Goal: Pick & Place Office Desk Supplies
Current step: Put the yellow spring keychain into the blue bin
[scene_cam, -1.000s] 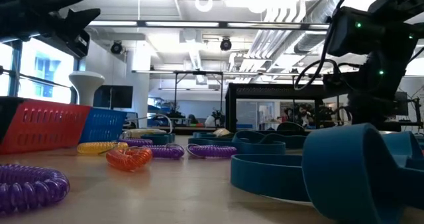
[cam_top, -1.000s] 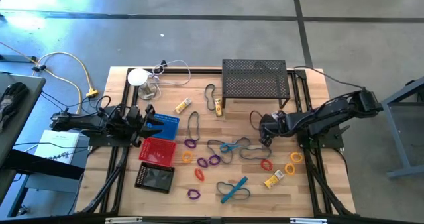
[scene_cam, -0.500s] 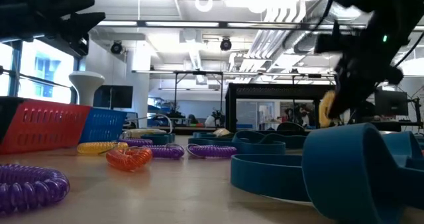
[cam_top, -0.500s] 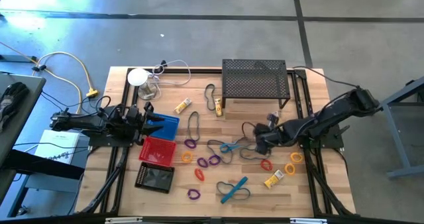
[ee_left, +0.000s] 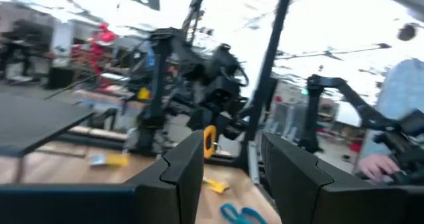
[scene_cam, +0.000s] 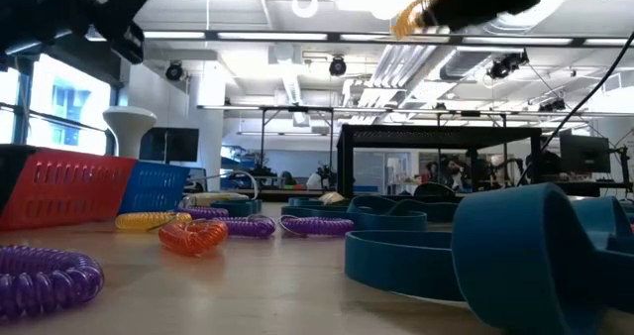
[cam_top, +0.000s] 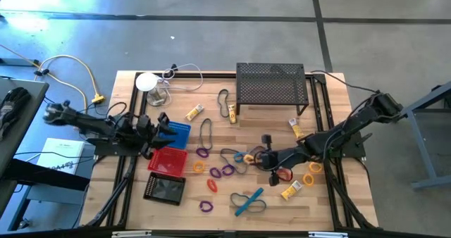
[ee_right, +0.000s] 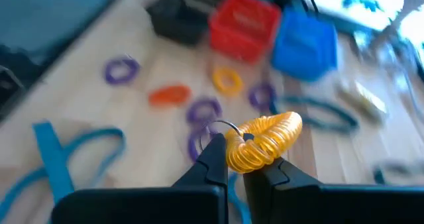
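Ring (ee_right: 264, 141), yellow, in right pincer (ee_right: 236, 159): wrist, high and low views.

Robotics lab: ceiling ducts (scene_cam: 436, 48), concrete floor (cam_top: 211, 41).

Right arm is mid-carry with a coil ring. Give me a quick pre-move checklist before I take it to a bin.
1. Grip: right gripper shut on the yellow coiled plastic ring: ok.
2. Ring raised off the wooden table: ok.
3. Red mesh basket and blue mesh basket upright, open: ok.
4. Left gripper open, hovering by the blue basket, near the drop zone: not ok.
5. Which bin this ring belongs in: cannot tell.
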